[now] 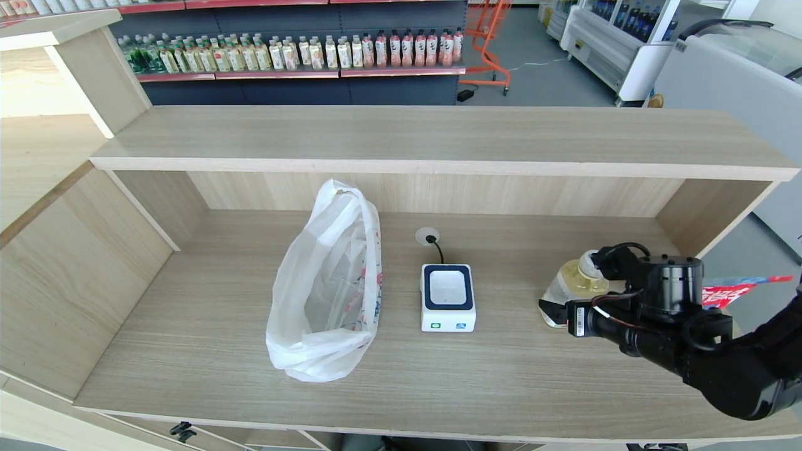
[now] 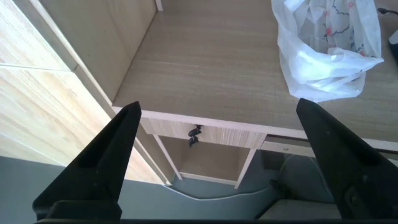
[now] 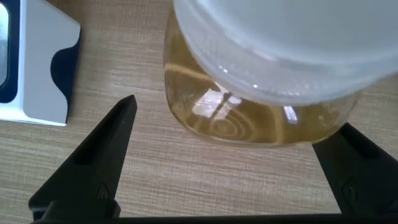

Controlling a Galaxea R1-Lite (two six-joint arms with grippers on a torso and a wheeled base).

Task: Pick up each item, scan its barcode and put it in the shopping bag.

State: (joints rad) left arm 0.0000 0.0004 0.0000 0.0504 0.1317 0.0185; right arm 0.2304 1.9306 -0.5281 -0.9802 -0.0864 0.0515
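Straddling a clear bottle (image 1: 571,285) of yellowish liquid, the right gripper (image 3: 236,118) has its jaws spread wide, one dark finger on either side of the bottle and neither visibly pressing on it, so nothing is gripped yet. The bottle seems to stand roughly upright on the wooden counter (image 1: 501,376), pale cap uppermost, towards the counter's right end. The scanner (image 1: 447,297), a small white box with a dark-framed window, lies to the bottle's left with bare counter between them. The white shopping bag (image 1: 326,282) sits just beyond the scanner, farther left, its mouth open towards the top. The right arm is much the nearer to the bottle. The left gripper (image 2: 219,107), also spread open and empty, hangs off the counter's near left corner, well apart from everything. The likely path runs leftward over open counter. The limits are the side wall (image 1: 708,213) behind the bottle and the overhanging shelf (image 1: 438,138) at the back.
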